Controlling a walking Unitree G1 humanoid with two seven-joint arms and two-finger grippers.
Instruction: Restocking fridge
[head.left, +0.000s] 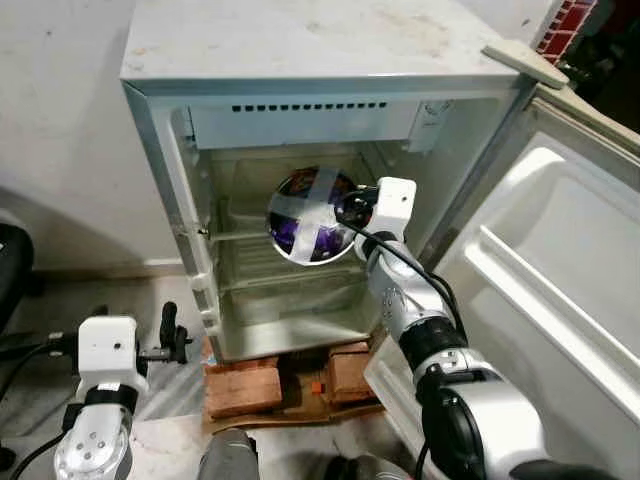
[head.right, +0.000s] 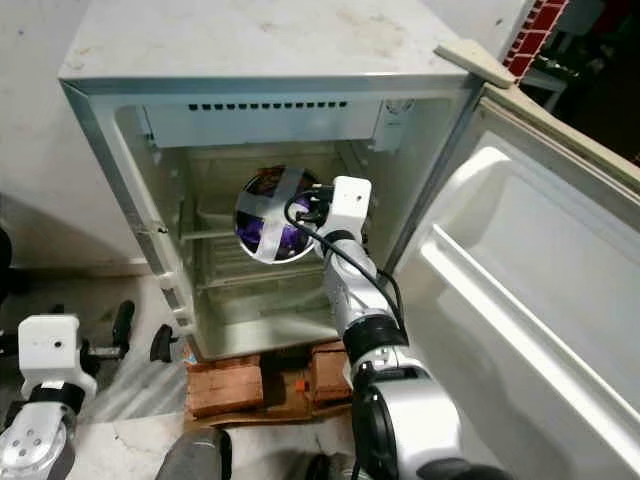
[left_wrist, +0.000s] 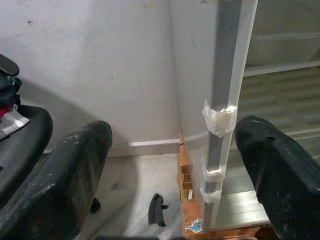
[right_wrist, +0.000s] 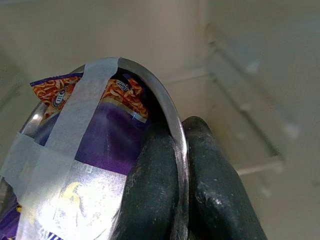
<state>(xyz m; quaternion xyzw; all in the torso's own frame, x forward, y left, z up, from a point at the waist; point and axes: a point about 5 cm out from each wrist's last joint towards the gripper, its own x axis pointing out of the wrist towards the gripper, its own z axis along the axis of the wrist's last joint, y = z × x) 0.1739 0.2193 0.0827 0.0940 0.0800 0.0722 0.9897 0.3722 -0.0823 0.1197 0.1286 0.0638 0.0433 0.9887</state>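
A steel bowl (head.left: 310, 214) holding a purple snack packet under crossed strips of tape is held up inside the open fridge (head.left: 300, 60), in front of its middle shelf. My right gripper (head.left: 350, 207) is shut on the bowl's rim (right_wrist: 175, 145), one finger on each side of the metal edge. The bowl (head.right: 275, 214) is tilted so its taped mouth faces the camera. My left gripper (head.left: 172, 335) is low at the left, outside the fridge, open with nothing between its fingers (left_wrist: 65, 175).
The fridge door (head.left: 560, 260) stands wide open to the right. The fridge rests on bricks and wood (head.left: 285, 380). Taped spots mark the fridge's left front edge (left_wrist: 220, 120). A dark chair (head.left: 12, 265) stands at the far left, by the white wall.
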